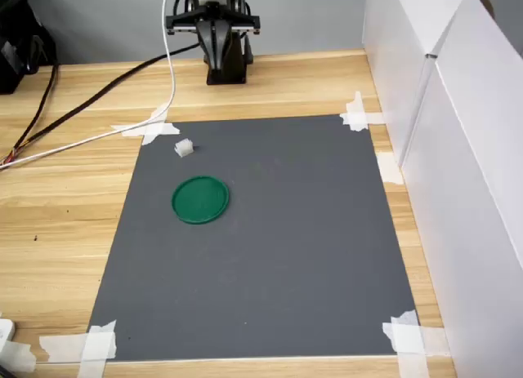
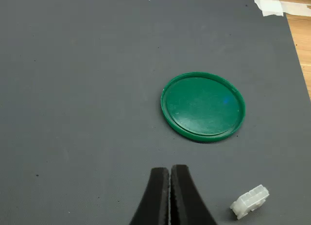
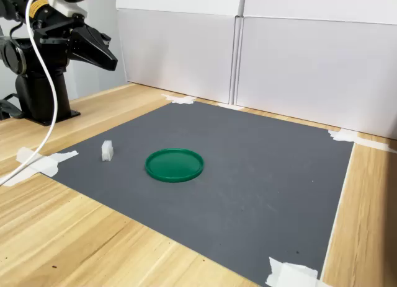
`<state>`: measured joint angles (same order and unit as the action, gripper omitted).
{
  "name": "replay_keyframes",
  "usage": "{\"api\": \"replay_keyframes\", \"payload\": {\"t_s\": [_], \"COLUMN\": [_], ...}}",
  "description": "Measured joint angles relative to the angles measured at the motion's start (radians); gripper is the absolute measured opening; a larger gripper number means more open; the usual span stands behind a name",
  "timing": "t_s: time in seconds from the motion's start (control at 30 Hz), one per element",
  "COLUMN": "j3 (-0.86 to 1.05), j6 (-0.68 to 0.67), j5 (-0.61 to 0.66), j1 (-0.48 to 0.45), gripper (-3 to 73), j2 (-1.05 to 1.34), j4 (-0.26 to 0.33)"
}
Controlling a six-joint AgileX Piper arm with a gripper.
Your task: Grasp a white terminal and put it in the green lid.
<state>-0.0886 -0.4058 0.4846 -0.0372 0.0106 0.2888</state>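
white terminal (image 2: 250, 201) | on grey mat (image 1: 270, 255), near green lid (image 2: 202, 106), not touching | gripper (image 2: 170, 179) raised, fingers pressed together, empty | likely light, stiff, smooth plastic; may skid or tip | best pinched across its flat long sides

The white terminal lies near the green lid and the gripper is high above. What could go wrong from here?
The white terminal is tiny beside the closed gripper; the fingers may nudge it across the smooth gray mat instead of catching it. It lies apart from the green lid, whose rim is low, so a drop from height might bounce it out.
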Motion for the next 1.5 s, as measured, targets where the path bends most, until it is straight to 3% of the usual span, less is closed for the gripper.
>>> {"api": "replay_keyframes", "payload": {"t_s": [0.87, 1.3, 1.5], "j3": [-0.031, -0.253, -0.375], "j6": [-0.020, -0.257, -0.367], "j5": [0.000, 0.059, 0.166], "j1": [0.000, 0.000, 0.000], "gripper": [-1.5, -1.5, -1.5], "j2": [-0.073, -0.475, -0.626], "j4": [-0.001, -0.012, -0.062]}}
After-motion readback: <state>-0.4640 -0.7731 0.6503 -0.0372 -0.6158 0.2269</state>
